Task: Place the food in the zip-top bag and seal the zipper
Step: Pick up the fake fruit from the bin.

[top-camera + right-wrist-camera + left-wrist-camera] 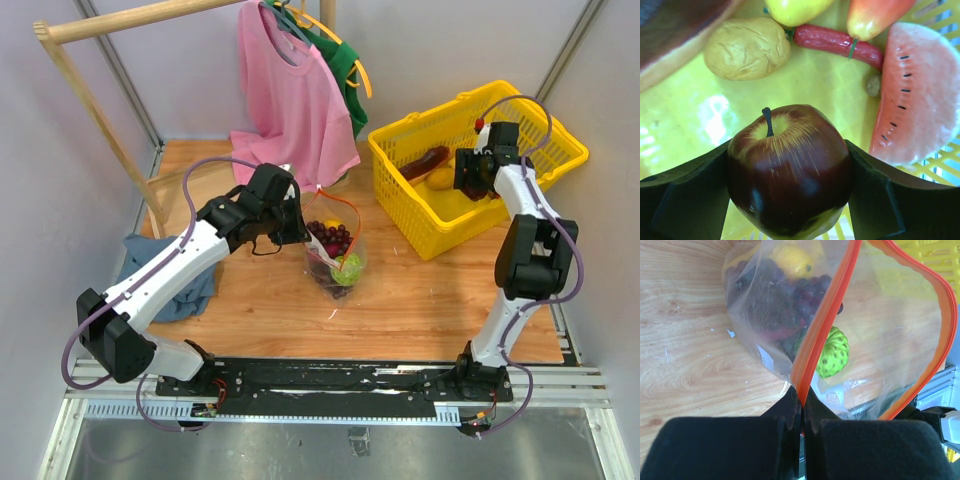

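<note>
The clear zip-top bag stands mouth-open in the middle of the table, with dark grapes, a yellow fruit and a green knobbly fruit inside. My left gripper is shut on the bag's red-orange zipper partway along one side and holds that edge up. Over in the yellow basket, my right gripper is shut on a dark red apple, one finger pressed on each side. A watermelon slice, a red chili and a tan lumpy piece lie on the basket floor beyond it.
A pink shirt and a green one hang from a wooden rack at the back. A blue cloth lies at the left under my left arm. The basket's tall mesh walls surround my right gripper.
</note>
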